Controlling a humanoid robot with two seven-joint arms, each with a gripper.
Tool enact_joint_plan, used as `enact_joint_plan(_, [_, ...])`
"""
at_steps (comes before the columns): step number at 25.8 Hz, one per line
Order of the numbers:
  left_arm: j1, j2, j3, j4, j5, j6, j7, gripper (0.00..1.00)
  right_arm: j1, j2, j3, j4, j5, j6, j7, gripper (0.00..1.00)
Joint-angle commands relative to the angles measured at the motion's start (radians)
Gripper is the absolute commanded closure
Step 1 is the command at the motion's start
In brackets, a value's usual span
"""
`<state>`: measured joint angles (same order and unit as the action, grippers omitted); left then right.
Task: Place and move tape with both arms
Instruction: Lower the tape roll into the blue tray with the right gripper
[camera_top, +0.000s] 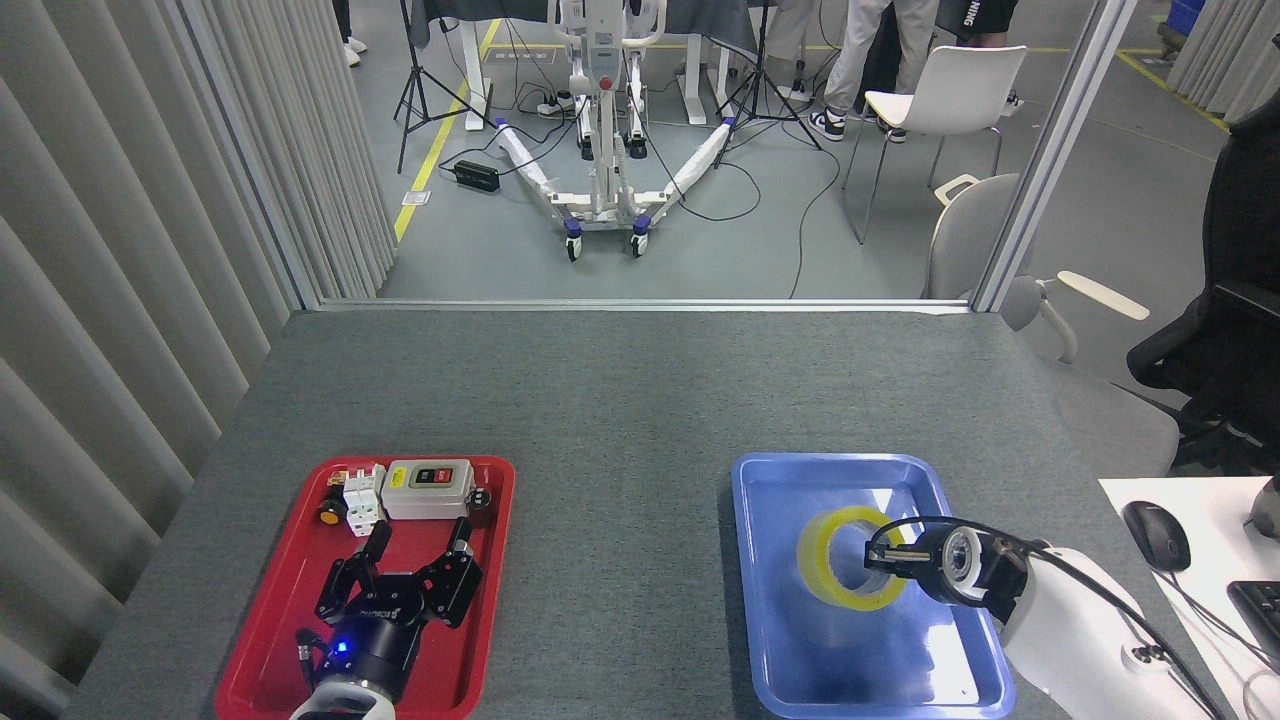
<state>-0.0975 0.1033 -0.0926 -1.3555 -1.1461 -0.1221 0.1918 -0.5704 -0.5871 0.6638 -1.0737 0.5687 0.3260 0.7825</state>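
While it sits inside the blue plastic tray (760, 600), the one roll of glossy yellow packing tape (835, 560) with a pale core is tilted, its open centre facing up and toward the camera, in the tray's middle part. One right gripper (880, 555), black, at the end of a white-cased arm coming from the lower right, reaches into the roll's hole from the right side; it is seen mostly end-on behind its wrist, so whether its fingers are spread or closed on the roll cannot be told. Only the tape lies in this tray. Well apart on the left of the grey felt-like table (620, 400) is one red plastic tray (270, 640). Over its near half hangs the one left gripper (415, 560), black with a blue light at its base, its fingers spread wide with nothing between them. At the red tray's far edge sit a few small parts in a row: one grey switch box with a red and black button panel (430, 488), one white terminal block (363, 497) just left of it, one small yellow-capped round piece (328, 517) further left, one dark small cylinder (481, 503) on the right. At the right edge, on a white surface, one black computer mouse (1156, 533). Beyond the table, one white chair (945, 90) and the legs of people standing (865, 50).
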Motion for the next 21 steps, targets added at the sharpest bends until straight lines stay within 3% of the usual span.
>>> enact_joint_plan(1, [0.001,-0.002,-0.002,-0.001,0.000,0.012,0.000,0.01,-0.013,0.012,0.022,0.044,-0.003,-0.019,0.001,0.84])
enact_joint_plan(8, [0.018,0.007,0.007,-0.005,0.006,0.053,0.001,0.01,-0.031,0.026,0.022,0.069,-0.001,-0.027,-0.022,0.72])
enact_joint_plan(15, [0.019,0.009,0.022,-0.005,0.005,0.053,0.006,0.01,-0.036,0.026,0.020,0.069,0.002,-0.025,-0.054,0.49])
enact_joint_plan(21, [0.018,0.009,0.027,-0.004,0.011,0.053,0.012,0.01,-0.033,0.024,0.017,0.055,0.008,-0.025,-0.078,0.40])
